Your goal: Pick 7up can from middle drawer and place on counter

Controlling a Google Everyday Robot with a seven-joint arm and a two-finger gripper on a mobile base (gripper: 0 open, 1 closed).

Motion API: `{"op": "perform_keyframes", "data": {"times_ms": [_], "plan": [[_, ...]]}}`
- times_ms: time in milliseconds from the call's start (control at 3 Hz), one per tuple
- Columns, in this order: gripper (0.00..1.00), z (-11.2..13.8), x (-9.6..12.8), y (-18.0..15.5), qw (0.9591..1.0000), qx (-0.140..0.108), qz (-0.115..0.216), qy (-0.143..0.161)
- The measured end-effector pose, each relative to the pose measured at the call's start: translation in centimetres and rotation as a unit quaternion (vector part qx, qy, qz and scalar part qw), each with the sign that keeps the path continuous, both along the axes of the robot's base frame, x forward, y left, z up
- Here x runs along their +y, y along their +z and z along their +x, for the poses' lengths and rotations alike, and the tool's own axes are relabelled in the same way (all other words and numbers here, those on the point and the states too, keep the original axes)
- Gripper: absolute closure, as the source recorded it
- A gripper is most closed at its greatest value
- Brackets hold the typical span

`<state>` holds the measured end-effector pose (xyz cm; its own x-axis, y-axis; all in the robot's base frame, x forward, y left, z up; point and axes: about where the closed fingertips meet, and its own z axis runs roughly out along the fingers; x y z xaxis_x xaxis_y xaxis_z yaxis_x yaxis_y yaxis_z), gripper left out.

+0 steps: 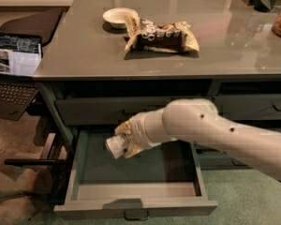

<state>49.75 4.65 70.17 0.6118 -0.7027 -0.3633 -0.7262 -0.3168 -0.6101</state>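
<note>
I have the pincer [124, 142] clamped on the 7up can [113, 146], held over the open middle drawer [131, 191], at 7 o'clock from the snack bag [161, 36]. The pick looks done. I judge the carry up to the table [75, 55], at 12 o'clock, remains.

The 7up can [113, 147] is held tilted in the tool [123, 142], above the left part of the pulled-out middle drawer [136, 204]. A snack bag [161, 34] and bowl [117, 17] are seen on the desk [84, 55].
</note>
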Motion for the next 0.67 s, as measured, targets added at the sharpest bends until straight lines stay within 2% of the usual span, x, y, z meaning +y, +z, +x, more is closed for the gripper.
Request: {"op": "perform_keyframes", "data": {"times_ms": [333, 667], "plan": [[1.00, -1.4, 0.8, 11.1, 0.9989, -0.042, -0.015, -0.014], [1.00, -2.2, 2.7, 21.8, 0.9955, -0.084, -0.034, -0.027]]}}
